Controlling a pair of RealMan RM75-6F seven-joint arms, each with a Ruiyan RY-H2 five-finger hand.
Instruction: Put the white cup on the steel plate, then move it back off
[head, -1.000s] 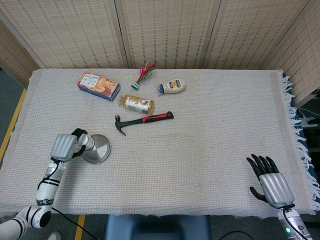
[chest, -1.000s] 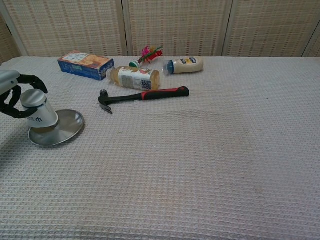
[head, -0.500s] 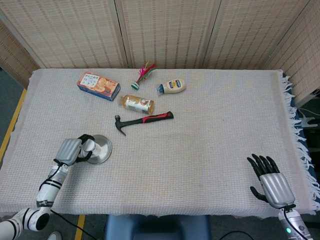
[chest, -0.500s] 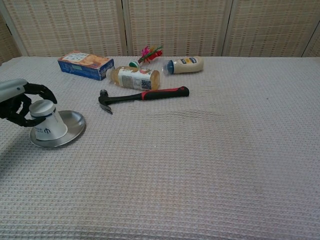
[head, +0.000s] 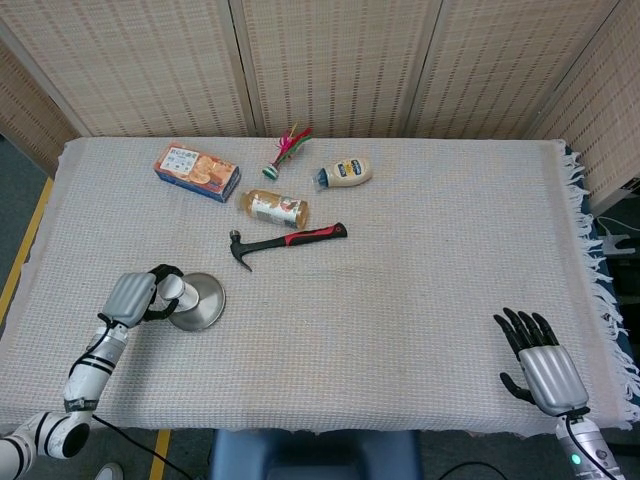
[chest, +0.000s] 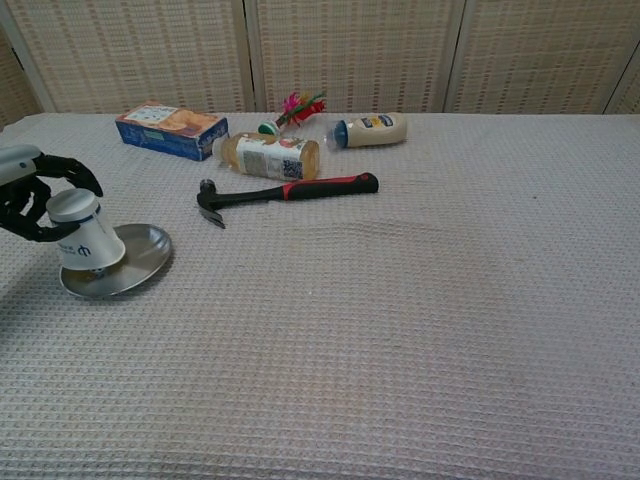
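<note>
Cup over the plate

The left hand (chest: 28, 195) grips the upside-down cup (chest: 85, 236) above the plate (chest: 140, 262); lift straight, then slide aside. The right hand (head: 540, 366) rests with fingers spread, empty.

I get bright, even overhead light in both views, sharp focus throughout, soft faint shadows under objects, and a mild sheen on the steel plate (chest: 140, 262).

A staged test space, lab-like: a table (head: 420, 300) under a woven cloth (chest: 420, 330), walled off by wicker screens (head: 330, 65), with unrelated items laid out, a hammer (head: 288, 243), box (head: 196, 172) and bottle (head: 273, 208), and yellow floor tape (head: 24, 255).
</note>
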